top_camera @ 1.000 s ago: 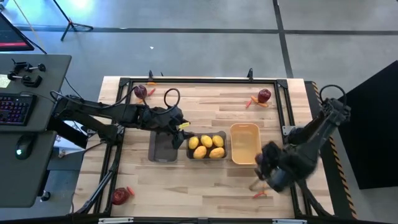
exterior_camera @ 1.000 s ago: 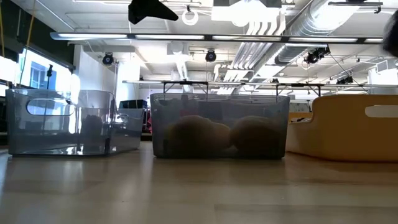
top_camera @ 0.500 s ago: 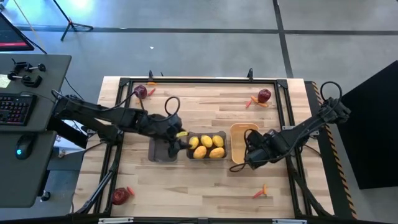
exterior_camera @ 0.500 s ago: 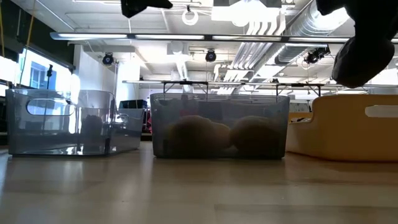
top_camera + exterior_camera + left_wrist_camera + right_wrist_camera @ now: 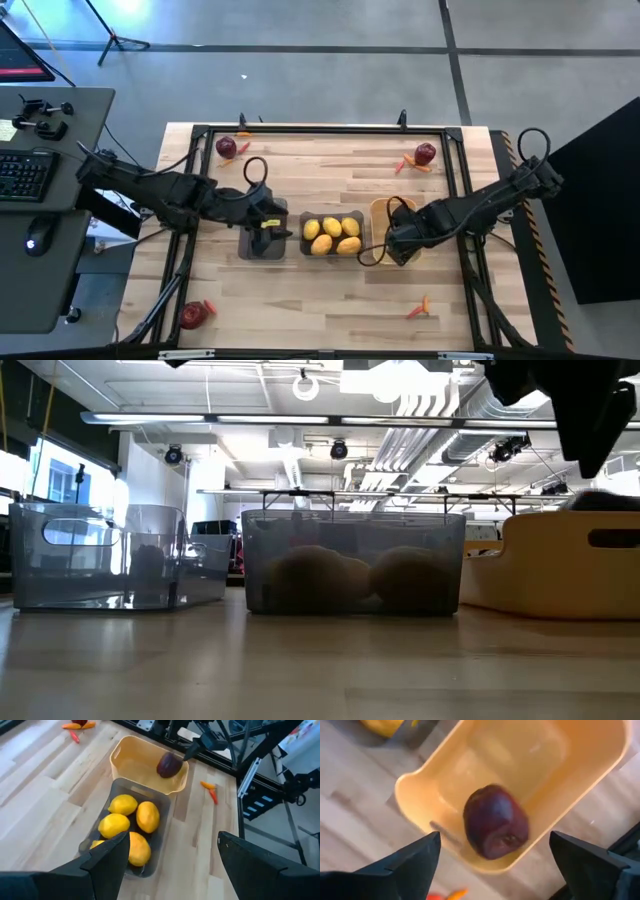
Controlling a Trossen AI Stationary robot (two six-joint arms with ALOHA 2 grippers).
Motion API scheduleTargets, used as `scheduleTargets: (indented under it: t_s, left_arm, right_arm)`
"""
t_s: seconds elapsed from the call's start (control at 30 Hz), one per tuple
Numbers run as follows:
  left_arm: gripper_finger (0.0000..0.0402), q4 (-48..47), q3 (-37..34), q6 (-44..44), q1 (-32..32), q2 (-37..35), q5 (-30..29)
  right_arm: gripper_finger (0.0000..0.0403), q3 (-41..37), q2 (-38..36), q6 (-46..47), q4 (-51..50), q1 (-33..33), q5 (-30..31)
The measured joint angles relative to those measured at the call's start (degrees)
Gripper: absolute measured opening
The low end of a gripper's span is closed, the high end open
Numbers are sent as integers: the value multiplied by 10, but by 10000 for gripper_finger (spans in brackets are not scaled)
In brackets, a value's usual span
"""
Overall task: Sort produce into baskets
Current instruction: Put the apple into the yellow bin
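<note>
My right gripper [image 5: 397, 243] stands open, pointing down over the near end of the orange-yellow basket [image 5: 392, 215]. A dark red apple [image 5: 496, 820] lies below it inside that basket, apart from both fingers. My left gripper [image 5: 265, 224] hovers open, holding nothing, over the left grey basket [image 5: 258, 245], which shows nothing inside. The middle grey basket [image 5: 303, 236] holds several yellow lemons [image 5: 130, 822].
Loose produce lies on the table: an apple [image 5: 226, 147] with peppers at the far left, an apple [image 5: 426, 153] with peppers [image 5: 408, 164] at the far right, an apple [image 5: 191, 315] with a pepper at the near left, and peppers at the near right.
My right gripper has swung from the near right of the table toward the orange-yellow basket, opened wider and let go of the apple, which is now in the basket. My left gripper has drawn back from the middle basket toward the table's left, over the left grey basket.
</note>
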Motion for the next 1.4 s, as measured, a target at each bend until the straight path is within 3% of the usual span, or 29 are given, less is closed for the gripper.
scheduleTargets:
  t_s: [0.17,0.37,0.6,0.73,1.03,1.2,1.4]
  left_arm:
    - [289,-13,0,19,0,-25,0]
    - [289,30,0,31,16,-72,-4]
    - [289,31,0,107,40,-104,-23]
    - [289,39,0,129,58,-100,-40]
    - [289,40,0,107,138,-44,-124]
    - [289,45,0,71,233,11,-73]
    - [289,111,0,60,349,76,83]
  right_arm:
    - [370,0,-1,14,-4,-19,-66]
    - [371,0,-1,60,15,-38,-75]
    - [371,1,-1,155,-46,-146,51]
    - [371,1,-1,147,-112,-239,142]
    - [371,1,1,-52,-2,-463,192]
    - [371,-41,1,-140,66,-570,188]
    - [371,-98,1,-170,158,-638,156]
